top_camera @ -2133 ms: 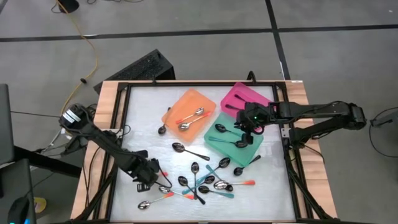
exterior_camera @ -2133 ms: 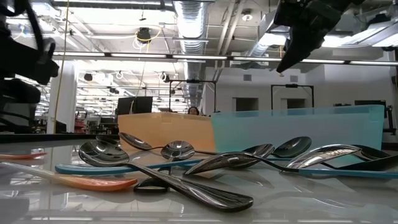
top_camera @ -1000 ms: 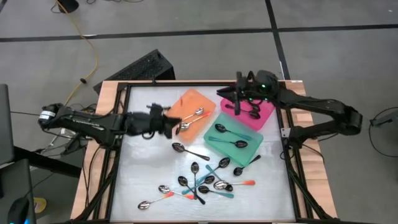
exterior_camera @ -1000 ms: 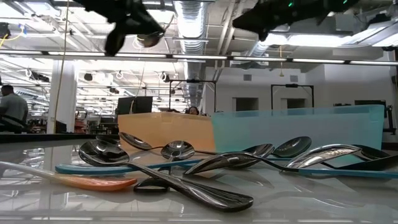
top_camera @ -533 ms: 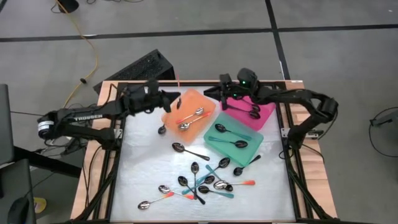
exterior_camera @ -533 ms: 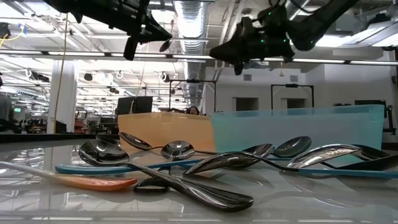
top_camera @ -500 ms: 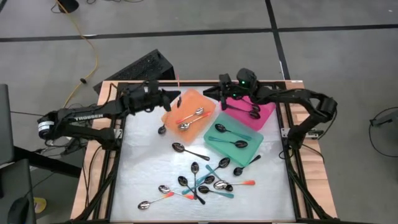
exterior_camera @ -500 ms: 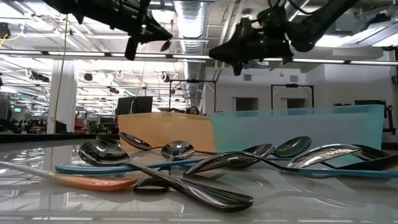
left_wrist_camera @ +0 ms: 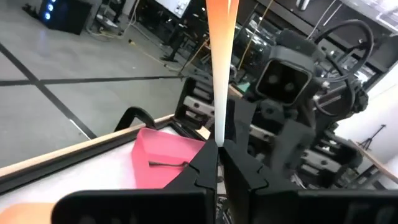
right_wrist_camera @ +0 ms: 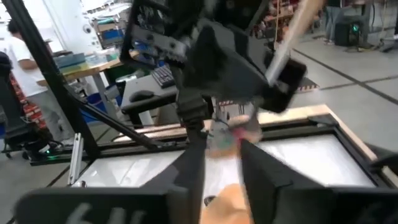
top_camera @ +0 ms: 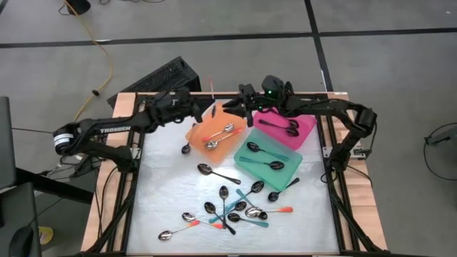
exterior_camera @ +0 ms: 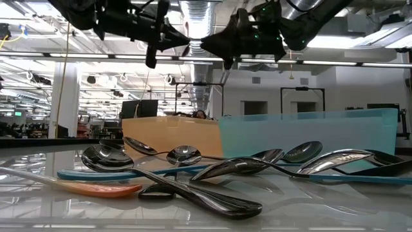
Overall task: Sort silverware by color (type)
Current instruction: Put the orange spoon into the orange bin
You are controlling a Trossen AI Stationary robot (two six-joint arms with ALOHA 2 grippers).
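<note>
Mid-air meeting over the far edge of the table (top_camera: 171, 193), right above the far end of the orange tray (top_camera: 196, 133). Worth noting first: left gripper (top_camera: 206, 113) clenched on an orange-handled spoon (top_camera: 212, 88), pinching it low on the handle, with the long axis running roughly upright out of the fingertips (dead obvious from the left wrist camera, where the handle (left_wrist_camera: 221, 62) shoots straight up from between the pinched fingers (left_wrist_camera: 205, 165)). Can make out the bowl end just below the fingertips from the high camera. Facing it nose to nose from the pink tray (top_camera: 305, 127) side: right gripper (top_camera: 237, 107), fingers (right_wrist_camera: 191, 168) spread apart with nothing caught between them, just beside the left one but not touching the spoon as far as can be told. So the key bit, as a guess: spoon sits straight ahead of the right gripper, and a handover would mean closing across that upright handle above the left's pinch. Then again, orange tray directly underneath, so could just as well be a plain drop by the left, clearly the nearer arm since already holding it. Elsewhere: a couple of spoons each in the orange tray, the pink one and the teal tray (top_camera: 289, 171), plus a messy heap (top_camera: 228, 210) near the front edge, not yet sorted.
</note>
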